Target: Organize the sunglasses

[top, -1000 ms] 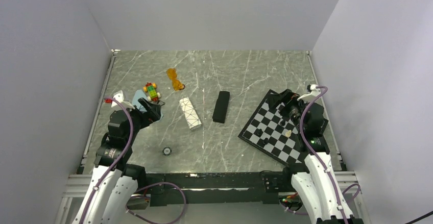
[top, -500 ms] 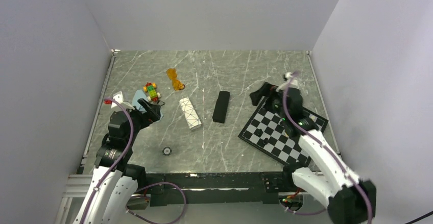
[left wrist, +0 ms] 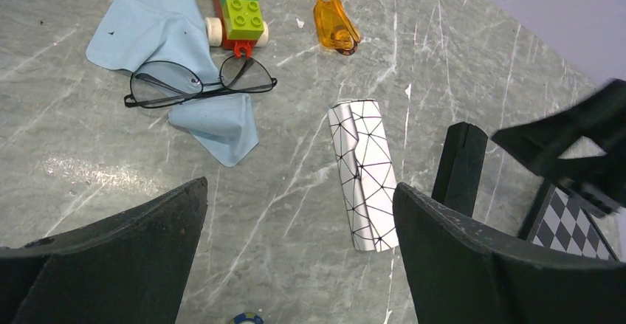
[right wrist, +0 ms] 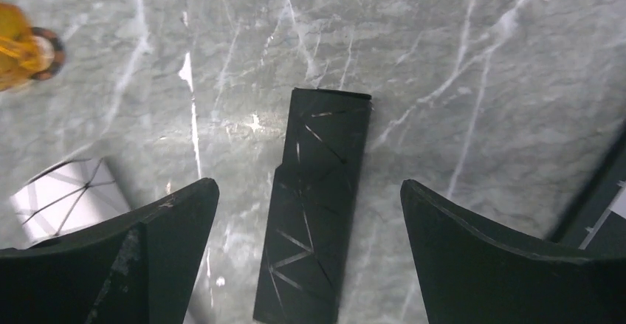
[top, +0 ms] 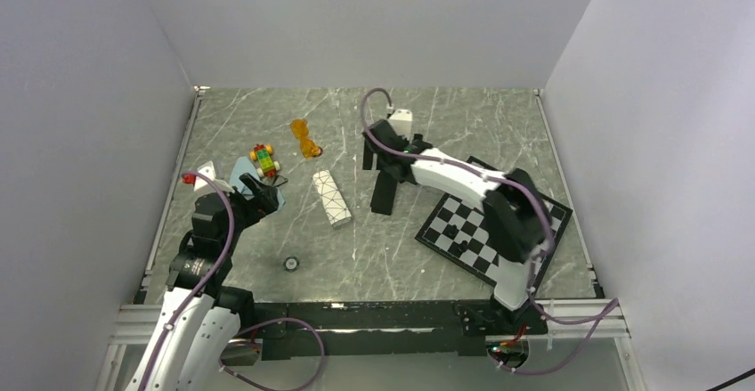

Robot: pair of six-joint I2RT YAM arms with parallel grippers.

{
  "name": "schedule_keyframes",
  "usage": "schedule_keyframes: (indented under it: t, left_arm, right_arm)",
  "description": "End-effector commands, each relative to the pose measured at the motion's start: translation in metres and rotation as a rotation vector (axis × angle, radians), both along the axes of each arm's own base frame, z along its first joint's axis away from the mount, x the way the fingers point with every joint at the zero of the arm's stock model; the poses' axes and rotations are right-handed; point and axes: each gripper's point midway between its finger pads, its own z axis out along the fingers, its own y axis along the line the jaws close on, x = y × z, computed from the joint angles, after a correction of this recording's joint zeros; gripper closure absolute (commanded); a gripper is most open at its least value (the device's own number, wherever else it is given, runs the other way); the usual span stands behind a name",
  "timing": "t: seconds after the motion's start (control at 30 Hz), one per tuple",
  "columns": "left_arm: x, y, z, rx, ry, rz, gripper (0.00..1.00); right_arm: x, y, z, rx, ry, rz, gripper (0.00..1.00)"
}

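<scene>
left and right jaws open, empty. black wire sunglasses [left wrist: 219, 82] on blue cloth [left wrist: 144, 29], orange sunglasses [left wrist: 328, 10] beyond on the surface [left wrist: 288, 191]. both look light, flimsy, slick; best pinched at bridge.

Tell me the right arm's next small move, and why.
Probably lower the right hand straight down onto the black case and close on it. The hand is open, with the case lying directly below it and not gripped, while the orange sunglasses and the black wire sunglasses lie loose on the table.
</scene>
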Motion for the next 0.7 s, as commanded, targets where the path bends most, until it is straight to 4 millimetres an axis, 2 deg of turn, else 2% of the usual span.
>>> schedule_keyframes:
  t: [0.0,0.17,0.3,0.37,0.53,0.67]
  left_arm:
    - [0.003,0.003,0.000,0.009,0.007,0.018,0.01]
    - [0.004,0.004,0.000,0.014,0.005,0.023,0.01]
    - [0.006,0.003,-0.002,0.013,0.006,0.023,0.01]
    - [0.006,0.003,-0.004,0.011,0.012,0.021,0.01]
    - [0.009,-0.001,-0.009,0.001,0.029,0.007,0.01]
    - [0.010,-0.004,-0.009,-0.001,0.034,-0.006,0.01]
  right_arm:
    - [0.011,-0.008,-0.032,-0.165,0.072,-0.102,0.00]
    - [0.005,-0.001,-0.065,-0.199,0.163,-0.089,0.00]
    - [-0.008,0.017,-0.082,-0.122,0.207,-0.004,0.08]
    - [-0.013,0.020,-0.088,-0.103,0.219,0.010,0.12]
    - [-0.017,0.022,-0.086,-0.100,0.210,0.018,0.17]
    - [-0.020,0.027,-0.081,-0.059,0.197,0.035,0.38]
